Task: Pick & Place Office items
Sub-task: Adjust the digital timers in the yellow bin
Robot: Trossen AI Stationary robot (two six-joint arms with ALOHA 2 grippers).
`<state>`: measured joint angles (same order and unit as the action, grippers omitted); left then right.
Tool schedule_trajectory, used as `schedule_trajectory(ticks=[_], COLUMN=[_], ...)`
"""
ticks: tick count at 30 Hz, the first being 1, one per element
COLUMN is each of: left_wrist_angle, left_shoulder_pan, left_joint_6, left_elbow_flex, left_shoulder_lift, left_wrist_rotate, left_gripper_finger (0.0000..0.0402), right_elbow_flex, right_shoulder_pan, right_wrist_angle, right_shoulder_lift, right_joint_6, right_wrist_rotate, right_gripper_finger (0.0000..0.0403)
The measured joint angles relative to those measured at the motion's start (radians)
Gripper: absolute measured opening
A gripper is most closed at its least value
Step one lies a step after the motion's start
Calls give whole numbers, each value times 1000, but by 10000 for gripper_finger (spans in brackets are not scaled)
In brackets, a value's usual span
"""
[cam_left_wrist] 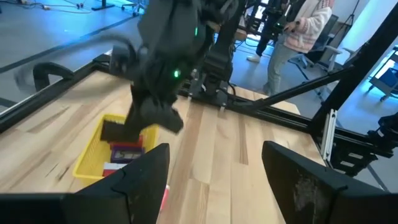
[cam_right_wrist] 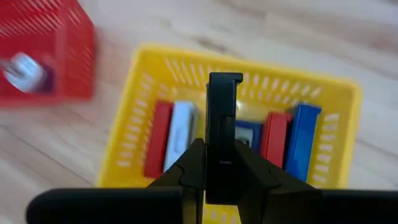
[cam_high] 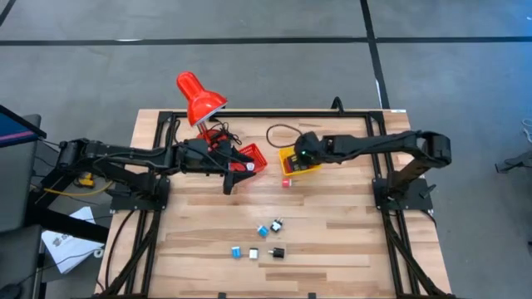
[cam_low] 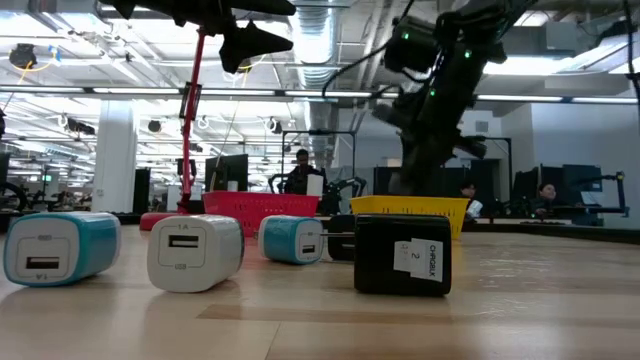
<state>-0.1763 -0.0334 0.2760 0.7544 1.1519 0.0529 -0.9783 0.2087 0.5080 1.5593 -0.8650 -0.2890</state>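
Observation:
My right gripper [cam_right_wrist: 221, 158] hangs over the yellow mesh basket [cam_high: 309, 169] and is shut on a flat black piece [cam_right_wrist: 222, 106]. Red, white and blue flat pieces [cam_right_wrist: 177, 140] stand on edge inside that basket. My left gripper [cam_left_wrist: 214, 177] is open and holds nothing; it hovers at the near side of the red basket [cam_high: 252, 158]. A small red piece [cam_high: 286, 182] lies on the table near the yellow basket. Several cyan, white and black blocks [cam_high: 262, 231] lie on the table's near half, also in the low view as blocks [cam_low: 195, 252]. My right gripper pinches the black piece between its two fingers, by the end nearer the wrist [cam_right_wrist: 221, 171]. The fingers lie along the piece, and its free notched end [cam_right_wrist: 224, 79] sticks out past them. They come from above, slanting down. The piece is lifted clear above the yellow basket's rim [cam_right_wrist: 249, 70].
A red desk lamp [cam_high: 199, 98] stands at the table's far left, its stem beside the red basket. A dark cable [cam_high: 278, 131] loops behind the yellow basket. The red basket holds a whitish thing [cam_right_wrist: 22, 68]. People show in the room beyond the table.

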Motion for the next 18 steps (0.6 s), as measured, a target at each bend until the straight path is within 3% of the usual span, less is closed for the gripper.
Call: schedule_trajectory(ticks=[18], left_wrist_angle=[-6], left_shoulder_pan=[0], left_joint_6=[1], left_elbow_flex=[0], left_shoulder_lift=[1], left_wrist_rotate=[0], left_gripper_finger=[255], right_elbow_flex=[-3], right_shoulder_pan=[-11], right_wrist_angle=[-94], right_shoulder_lift=[162], right_joint_6=[-1], right_wrist_rotate=[40], right_gripper_finger=[49])
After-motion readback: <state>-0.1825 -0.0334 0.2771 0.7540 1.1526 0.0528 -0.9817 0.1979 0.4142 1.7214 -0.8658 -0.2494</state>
